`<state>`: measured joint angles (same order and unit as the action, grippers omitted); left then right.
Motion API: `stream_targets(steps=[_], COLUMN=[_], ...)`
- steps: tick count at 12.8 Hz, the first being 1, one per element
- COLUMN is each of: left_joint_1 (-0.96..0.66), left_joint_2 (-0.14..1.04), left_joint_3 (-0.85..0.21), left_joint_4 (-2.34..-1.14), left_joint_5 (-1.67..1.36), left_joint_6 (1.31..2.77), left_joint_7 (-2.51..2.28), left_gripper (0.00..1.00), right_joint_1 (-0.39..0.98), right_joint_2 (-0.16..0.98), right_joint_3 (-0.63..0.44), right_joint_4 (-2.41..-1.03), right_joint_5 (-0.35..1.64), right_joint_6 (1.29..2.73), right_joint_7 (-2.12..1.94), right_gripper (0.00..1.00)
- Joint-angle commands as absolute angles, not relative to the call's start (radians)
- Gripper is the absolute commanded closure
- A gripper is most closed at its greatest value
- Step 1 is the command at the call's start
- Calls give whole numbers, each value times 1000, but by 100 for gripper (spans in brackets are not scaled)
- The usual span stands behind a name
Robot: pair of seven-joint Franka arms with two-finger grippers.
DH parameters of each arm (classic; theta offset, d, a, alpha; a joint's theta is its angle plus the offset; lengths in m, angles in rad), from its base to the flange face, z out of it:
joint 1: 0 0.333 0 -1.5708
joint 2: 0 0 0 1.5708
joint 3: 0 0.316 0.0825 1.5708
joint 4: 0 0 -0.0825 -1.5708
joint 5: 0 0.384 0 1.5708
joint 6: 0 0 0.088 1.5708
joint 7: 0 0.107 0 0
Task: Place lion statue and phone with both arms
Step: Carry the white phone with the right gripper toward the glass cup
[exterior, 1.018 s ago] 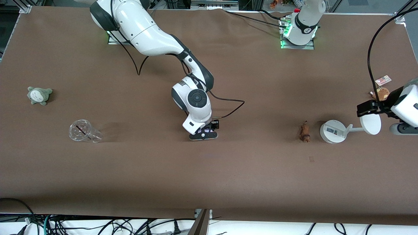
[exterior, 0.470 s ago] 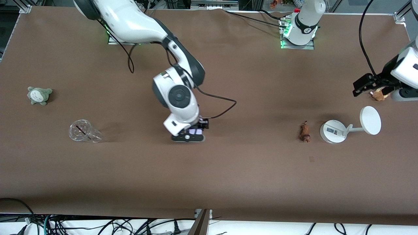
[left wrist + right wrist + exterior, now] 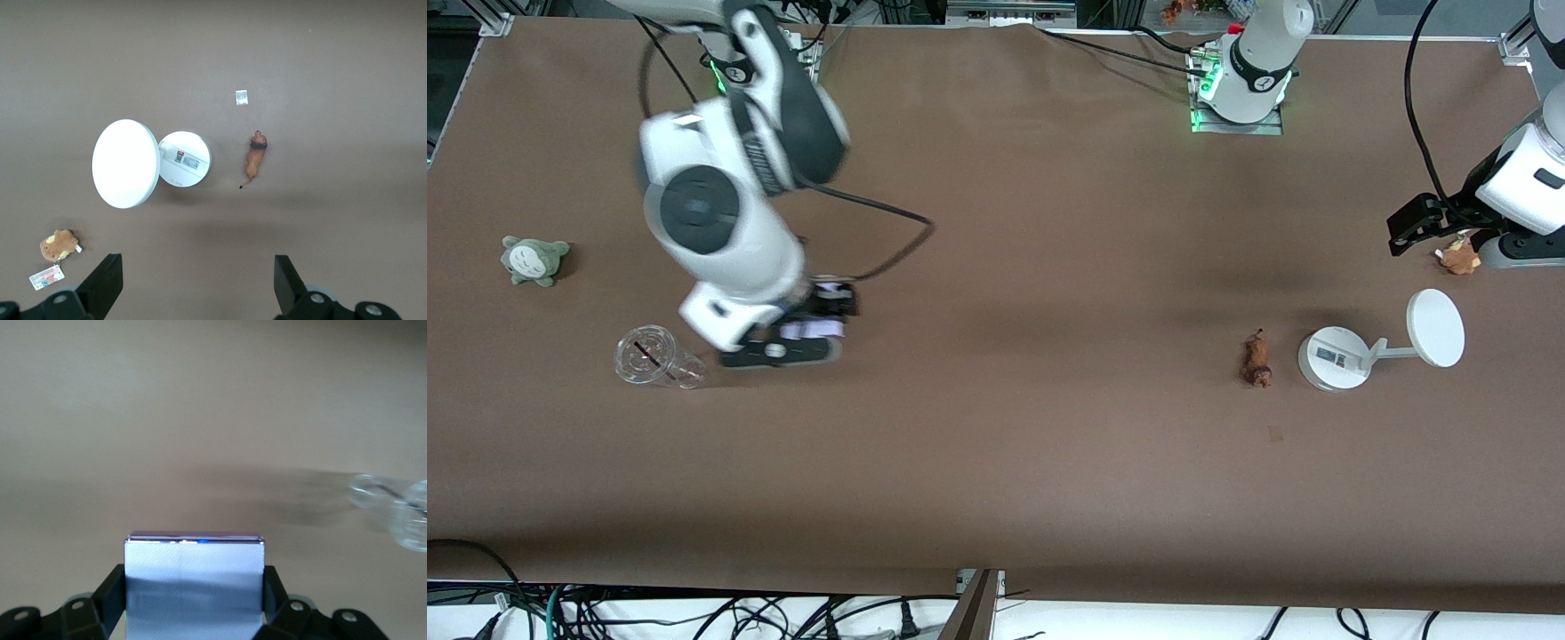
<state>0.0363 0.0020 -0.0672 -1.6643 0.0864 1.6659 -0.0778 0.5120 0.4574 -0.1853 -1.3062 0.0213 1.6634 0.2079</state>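
Observation:
The lion statue (image 3: 1258,360) lies on the brown table beside the white stand, toward the left arm's end; it also shows in the left wrist view (image 3: 255,157). My right gripper (image 3: 811,327) is shut on the pale lavender phone (image 3: 194,583) and holds it above the table beside a clear plastic cup (image 3: 655,357). The phone shows as a pale sliver in the front view (image 3: 811,330). My left gripper (image 3: 1409,222) is open and empty, up in the air at the left arm's end of the table, its fingertips (image 3: 101,283) wide apart.
A white round-based stand with a disc (image 3: 1378,347) is beside the lion. A tan plush toy (image 3: 1460,258) with a tag lies under the left arm. A grey-green plush (image 3: 534,259) lies at the right arm's end. A small paper scrap (image 3: 242,97) lies near the lion.
My right gripper has carried the phone toward the right arm's end of the table, up to the clear cup. My left gripper rose away from the stand's disc.

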Motion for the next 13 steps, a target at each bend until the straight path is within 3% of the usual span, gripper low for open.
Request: stream_targets(steps=[1,3,8,13], left_joint_1=[25,25,23,20], left_joint_2=[-8,-2,2,12], left_joint_3=[-71,-71,-80,-95], left_joint_4=[-1637,-1634,-1631,-1601], left_joint_5=[104,100,72,46], left_joint_6=[1600,1605,1605,1601], left_joint_7=[-58,-58,-57,-69], left_gripper=[0,0,0,0], right_joint_1=[520,517,463,460], right_joint_2=[382,390,408,509], right_joint_3=[-285,-359,-370,-368], right_joint_4=[-1446,-1492,-1702,-1724], right_joint_5=[79,123,133,198], right_joint_6=[1680,1724,2024,2176], right_joint_7=[88,-6,-107,-138], right_gripper=[100,100,100,100])
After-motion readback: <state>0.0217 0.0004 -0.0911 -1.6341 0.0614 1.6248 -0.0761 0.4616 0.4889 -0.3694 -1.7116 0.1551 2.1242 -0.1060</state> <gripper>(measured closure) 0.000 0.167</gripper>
